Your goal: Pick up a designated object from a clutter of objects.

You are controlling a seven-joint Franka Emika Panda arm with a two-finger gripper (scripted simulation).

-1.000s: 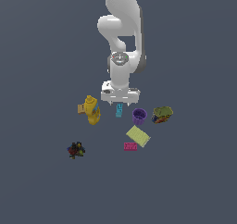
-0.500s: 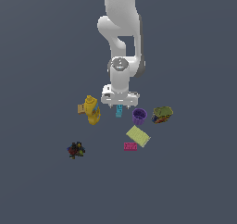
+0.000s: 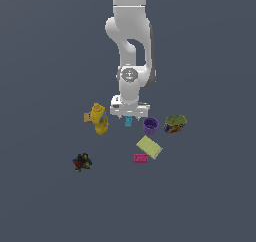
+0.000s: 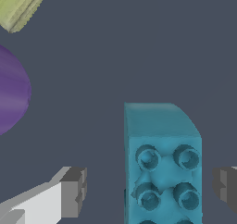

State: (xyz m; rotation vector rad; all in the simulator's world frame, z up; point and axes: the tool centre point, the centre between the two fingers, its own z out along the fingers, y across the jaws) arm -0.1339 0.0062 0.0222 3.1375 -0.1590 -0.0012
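The hand (image 3: 129, 117) hangs low over the tabletop (image 3: 50, 61), its fingers spread to either side of the cyan brick (image 3: 128, 121); neither pad touches the brick, so nothing is gripped yet. The brick lies on the tabletop directly under the hand, between the yellow bottle (image 3: 99, 118) on the exterior view's left and the purple cup (image 3: 150, 125) on the exterior view's right, apart from both.

By my reading the approach is nearly complete: the hand is centred over the right object and the fingers straddle it; what is left is perhaps a little more descent, the closing of the fingers on the brick's sides, and the lift clear of the clutter.

The exterior view gives the whole layout: the green-orange can (image 3: 175, 123) beyond the cup, the pale pad (image 3: 149, 147) and pink brick (image 3: 141, 158) nearer the camera, the dark lump (image 3: 81, 161) well apart on the exterior view's left; but the brick there is half hidden by the hand, and the finger gap cannot be judged. The wrist view supplies just that: the cyan brick (image 4: 162, 165) with its studs facing up, one fingertip (image 4: 73, 191) clear of one long side and the other at the frame edge clear of the opposite side; it also catches the edge of the purple cup (image 4: 11, 91) and a corner of the pale pad (image 4: 21, 3), nothing more of the clutter.
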